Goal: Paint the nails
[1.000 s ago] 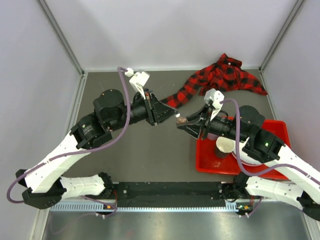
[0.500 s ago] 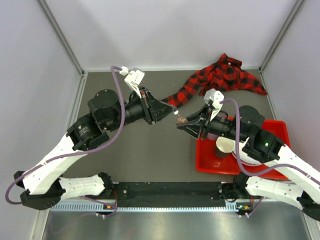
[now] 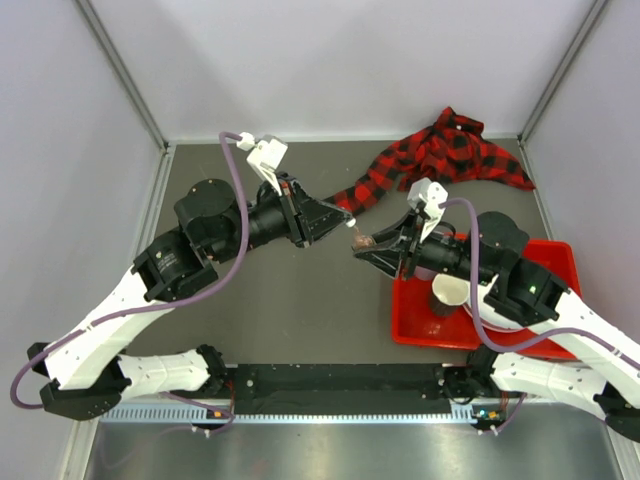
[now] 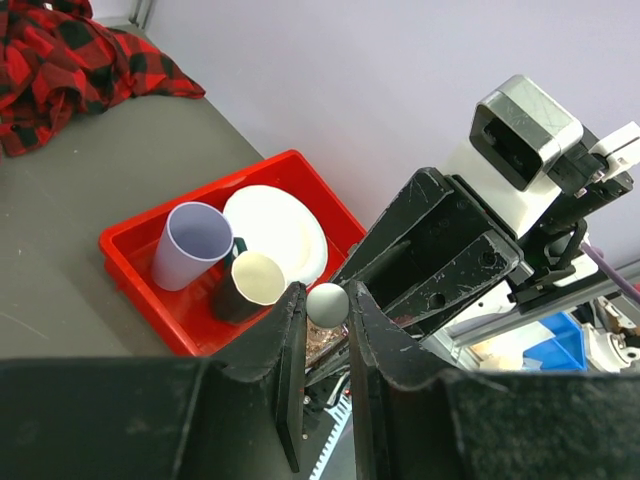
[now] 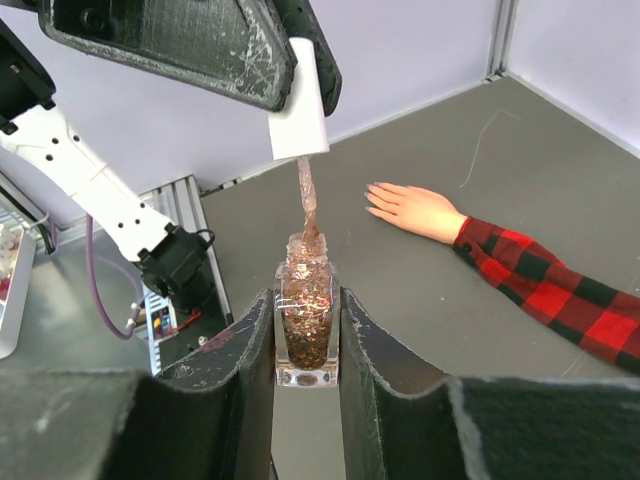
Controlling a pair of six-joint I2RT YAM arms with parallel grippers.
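My right gripper [image 5: 308, 345] is shut on a small clear bottle of coppery glitter polish [image 5: 308, 320], held upright above the table. My left gripper [image 4: 327, 308] is shut on the bottle's white cap [image 4: 327, 302]. In the right wrist view the cap [image 5: 298, 100] hangs above the bottle and its glitter-coated brush [image 5: 307, 205] reaches down into the neck. The pale mannequin hand [image 5: 415, 208] lies flat on the table beyond, with tiny nails [image 5: 373, 187] at its fingertips, on a red-and-black plaid sleeve [image 5: 540, 290]. From above, both grippers meet mid-table [image 3: 352, 232] and the hand is hidden.
A red tray [image 3: 410, 335] at the right holds a lavender cup [image 4: 195, 245], a dark cup with a cream inside [image 4: 250, 285] and a white plate [image 4: 285, 225]. The plaid shirt [image 3: 455, 150] is heaped at the back right. Grey walls enclose the table.
My left arm has drawn back slightly to the left, and the cap has moved a little up from the bottle. The right arm has not moved.
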